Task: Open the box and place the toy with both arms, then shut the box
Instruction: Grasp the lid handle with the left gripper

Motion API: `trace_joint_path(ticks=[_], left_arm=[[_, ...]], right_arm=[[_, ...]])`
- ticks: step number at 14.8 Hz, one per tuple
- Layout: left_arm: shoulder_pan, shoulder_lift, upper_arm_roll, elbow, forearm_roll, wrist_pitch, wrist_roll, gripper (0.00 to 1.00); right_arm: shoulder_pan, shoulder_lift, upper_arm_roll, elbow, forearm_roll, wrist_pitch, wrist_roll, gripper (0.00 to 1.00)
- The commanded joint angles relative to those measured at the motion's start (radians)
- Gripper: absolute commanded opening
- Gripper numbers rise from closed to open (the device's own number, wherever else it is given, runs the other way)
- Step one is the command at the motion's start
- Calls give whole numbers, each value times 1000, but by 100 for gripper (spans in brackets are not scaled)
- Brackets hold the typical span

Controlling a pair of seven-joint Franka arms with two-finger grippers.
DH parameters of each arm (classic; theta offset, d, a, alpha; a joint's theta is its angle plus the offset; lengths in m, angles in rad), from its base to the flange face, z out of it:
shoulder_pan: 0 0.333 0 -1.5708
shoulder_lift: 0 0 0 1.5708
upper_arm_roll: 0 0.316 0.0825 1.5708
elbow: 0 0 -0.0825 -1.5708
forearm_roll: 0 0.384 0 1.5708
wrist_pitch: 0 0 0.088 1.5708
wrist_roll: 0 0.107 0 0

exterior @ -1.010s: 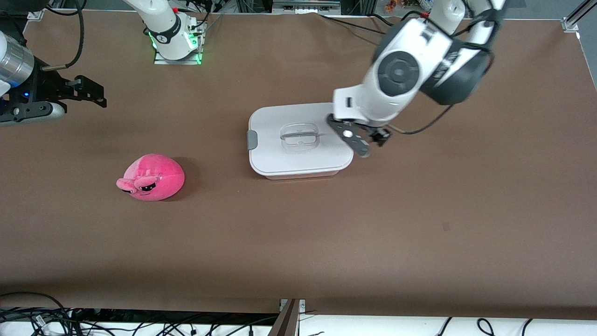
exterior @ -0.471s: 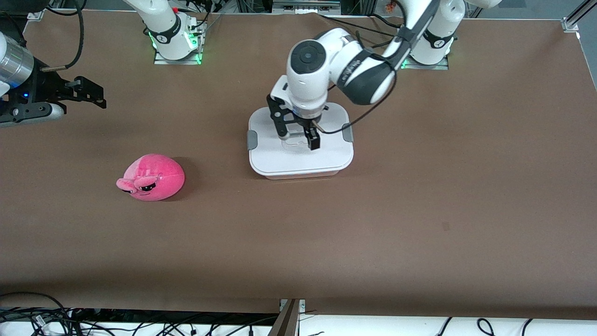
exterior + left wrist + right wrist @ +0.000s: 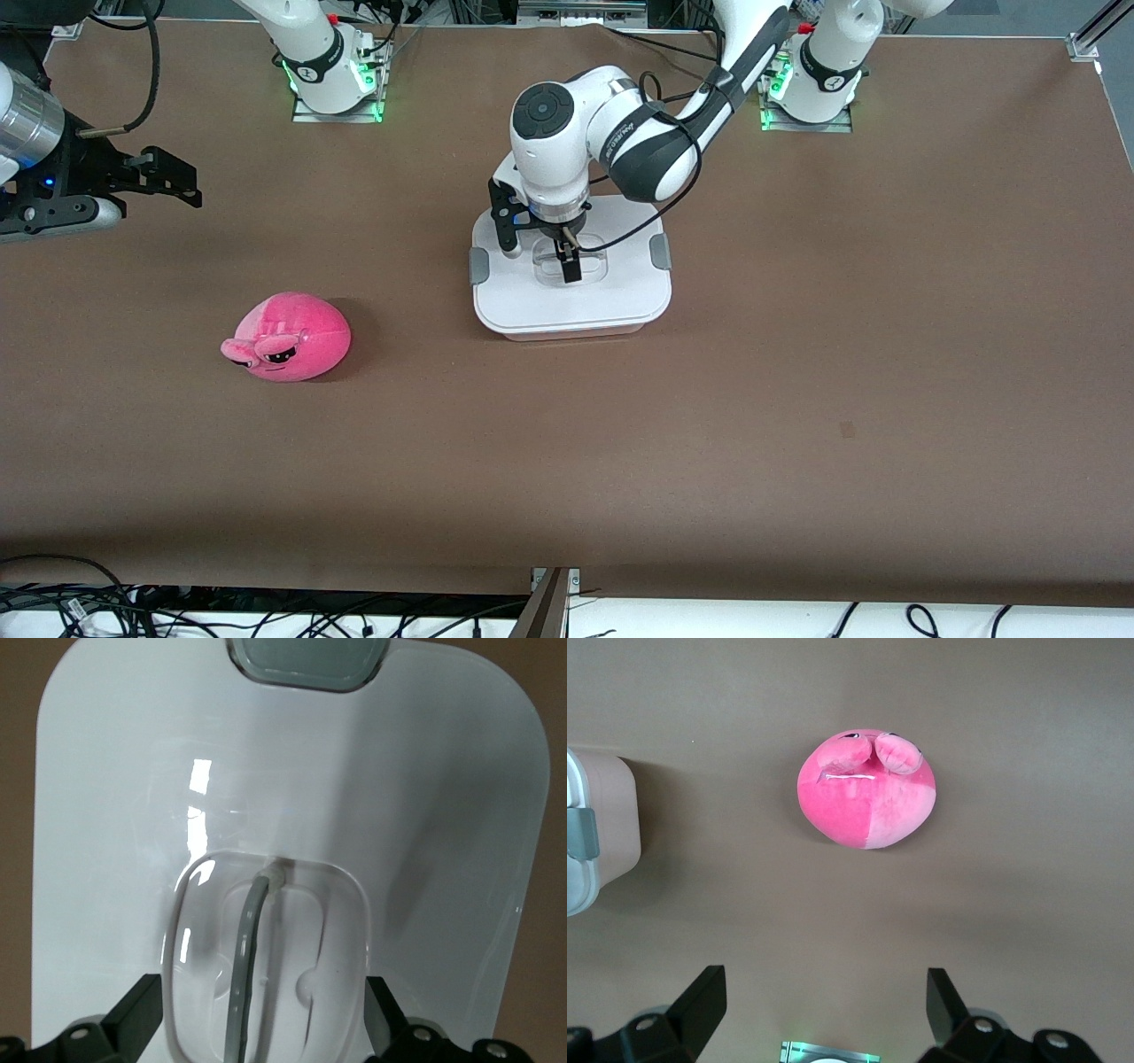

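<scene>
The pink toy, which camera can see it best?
The right wrist view: the toy fills the middle of the picture, unblocked, with its snout and eyes showing, and the open right claw hangs above the table near it. The front view shows it smaller, alone on the table. The left wrist view shows only the box lid.

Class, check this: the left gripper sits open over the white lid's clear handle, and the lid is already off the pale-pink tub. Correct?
Not quite. The front view shows the flat white lid on the translucent pale-pink plastic tub, closed. The open left gripper over the clear recessed handle is right.
</scene>
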Motion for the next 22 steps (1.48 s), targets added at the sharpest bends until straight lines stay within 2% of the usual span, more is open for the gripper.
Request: trace_joint_path(ticks=[1,2,3,4,6,7,17,22], left_arm=[[-10,1,10,17,26,-7,59,100],[-8,-3,10,17,26,-11,79,82],[-7,-5,8,17,25,-13,95,48],[-8,-8,8,17,23,-14,89,28],[-5,-11,8,19,23,-26,87,13],[-5,-13,8,19,20,-31,81,1],[-5,-59,5,31,8,-77,70,0],[50,-124,15,39,-34,-177,78,0]], right_arm=[[-2,3,2,5,-15,7,3,100],[-2,6,2,5,-15,13,3,100],[-2,9,2,5,-15,15,3,100],[-2,9,2,6,-15,18,3,100],[-2,11,0,5,-15,25,3,100],[-2,12,0,5,-15,25,3,100],[-2,11,3,5,-16,19,0,100],[0,11,-1,6,-16,22,-23,100]])
